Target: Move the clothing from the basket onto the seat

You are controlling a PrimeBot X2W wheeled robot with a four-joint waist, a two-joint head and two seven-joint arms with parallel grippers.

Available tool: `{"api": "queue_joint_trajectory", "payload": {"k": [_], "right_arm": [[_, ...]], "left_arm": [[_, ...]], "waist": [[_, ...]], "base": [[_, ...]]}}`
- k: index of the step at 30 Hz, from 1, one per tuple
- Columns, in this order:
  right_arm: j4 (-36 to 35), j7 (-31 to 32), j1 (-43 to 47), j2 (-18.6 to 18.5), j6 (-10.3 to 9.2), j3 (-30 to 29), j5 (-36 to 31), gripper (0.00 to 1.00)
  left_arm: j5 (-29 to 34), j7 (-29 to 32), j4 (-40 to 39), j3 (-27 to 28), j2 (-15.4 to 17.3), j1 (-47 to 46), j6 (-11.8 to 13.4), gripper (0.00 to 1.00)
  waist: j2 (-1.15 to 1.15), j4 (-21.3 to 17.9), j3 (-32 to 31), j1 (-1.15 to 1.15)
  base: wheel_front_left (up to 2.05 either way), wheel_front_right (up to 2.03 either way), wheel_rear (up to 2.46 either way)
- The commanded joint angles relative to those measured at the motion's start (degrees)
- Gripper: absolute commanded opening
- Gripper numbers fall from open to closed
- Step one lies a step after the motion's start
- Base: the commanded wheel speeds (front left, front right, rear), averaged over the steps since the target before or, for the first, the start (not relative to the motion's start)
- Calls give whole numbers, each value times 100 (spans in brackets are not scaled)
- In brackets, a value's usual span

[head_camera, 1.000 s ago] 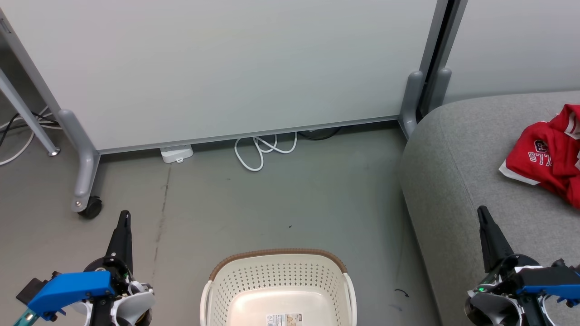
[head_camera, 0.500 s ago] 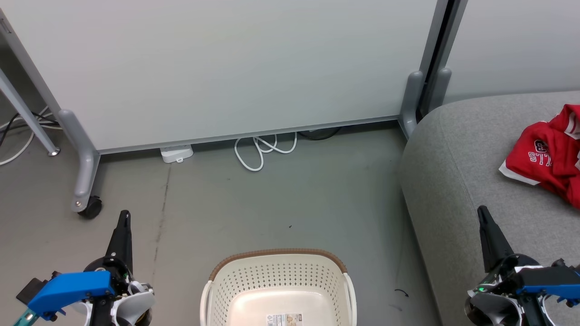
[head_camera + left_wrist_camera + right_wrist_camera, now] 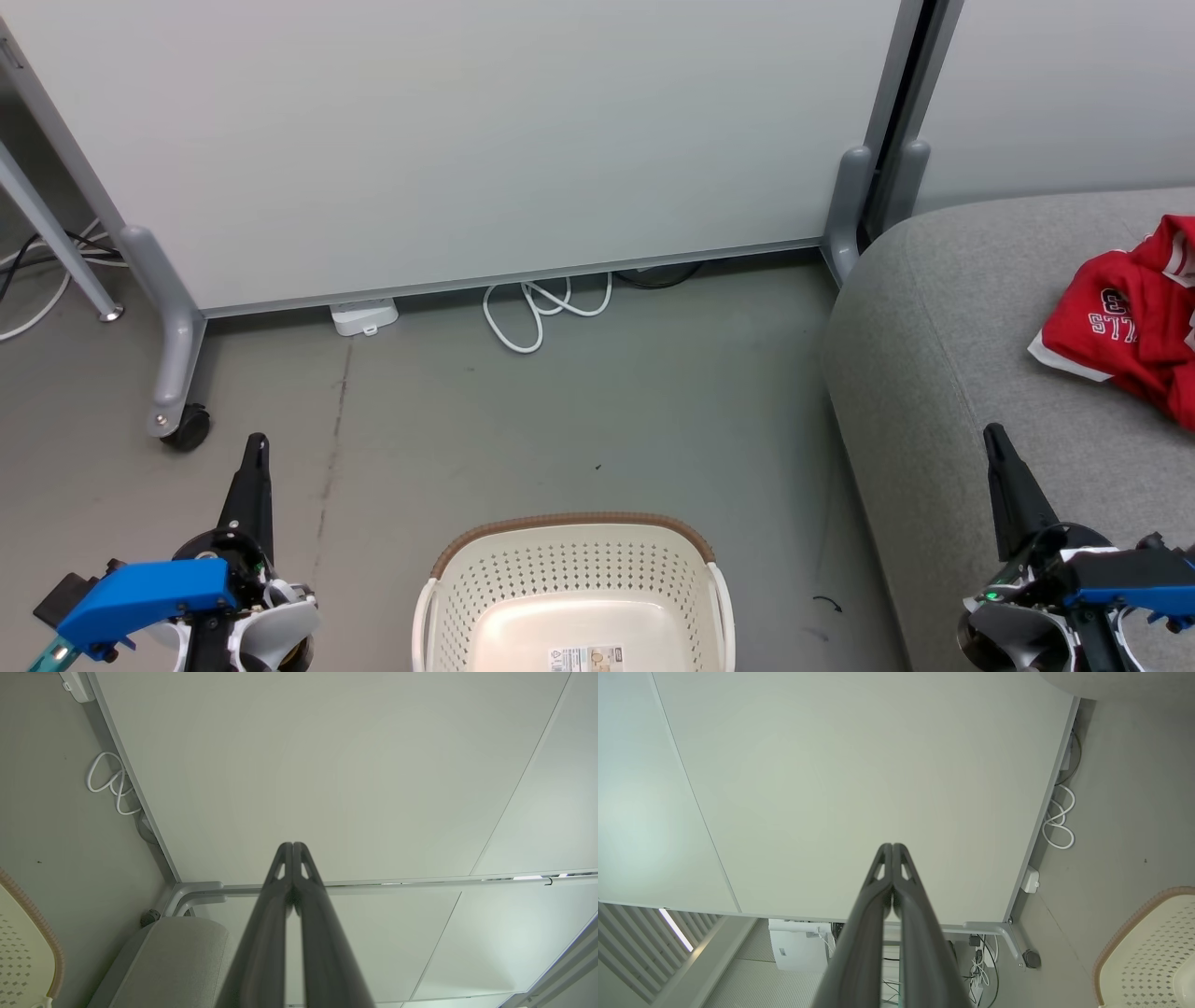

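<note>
In the head view, nothing is being seen to change over the last second. Both arms, the basket (image 3: pixel 569 525) and the clothing (image 3: pixel 1130 327) are being found exactly where they were, so no transfer is being carried on. The basket is being shown on the floor (image 3: pixel 560 420) at the bottom centre, its visible bottom bare but for a label (image 3: pixel 586 659), though its near part is being cut off by the frame. The clothing, a red heap with white lettering, is being borne by the seat (image 3: pixel 934 392) at the right edge, well apart from the basket. From this the task is being judged finished, or very nearly. The left gripper (image 3: pixel 256 441) is being held above the floor left of the basket, and the right gripper (image 3: pixel 993 431) above the seat's front part. Neither is touching anything.

In the left wrist view, the left gripper's fingers (image 3: pixel 266 933) are being pressed together at the tips, with nothing between them. A white panel (image 3: pixel 327 765) is being faced.

In the right wrist view, the right gripper's fingers (image 3: pixel 864 933) are likewise being pressed tip to tip, and nothing is being held.
</note>
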Motion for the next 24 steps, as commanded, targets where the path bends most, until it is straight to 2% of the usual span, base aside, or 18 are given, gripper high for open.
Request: {"api": "queue_joint_trajectory", "payload": {"k": [1,24], "right_arm": [[7,13,-60,-34,4,5,16,0],[7,13,-59,-34,4,4,16,0]], "left_arm": [[-12,21,-21,14,-6,-54,-23,0],[-13,21,-22,13,-6,-54,-23,0]], "waist": [[0,0,0,0],[0,0,0,0]], "base": [[0,0,0],[0,0,0]]}}
